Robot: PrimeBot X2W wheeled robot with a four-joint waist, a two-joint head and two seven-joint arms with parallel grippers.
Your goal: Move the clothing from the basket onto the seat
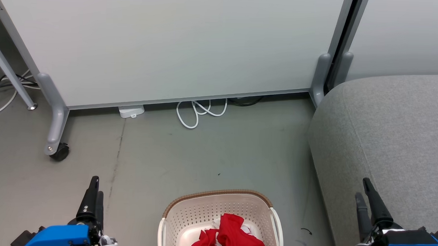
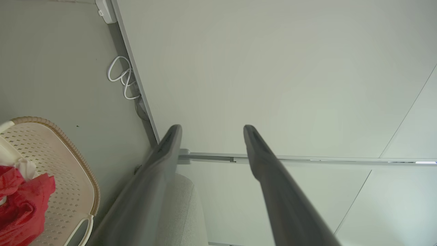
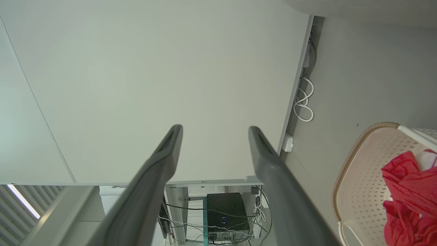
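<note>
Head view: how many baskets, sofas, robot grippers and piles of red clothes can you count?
basket: 1
sofa: 1
grippers: 2, the left gripper and the right gripper
red clothes pile: 1, lying in the basket
Total: 5

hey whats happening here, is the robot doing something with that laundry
Nothing is being handled yet. The red clothing lies heaped in the basket on the floor in front of the robot, and the grey seat it should go onto stands to the right. The left gripper and right gripper are both open and empty, one to each side of the basket.
</note>
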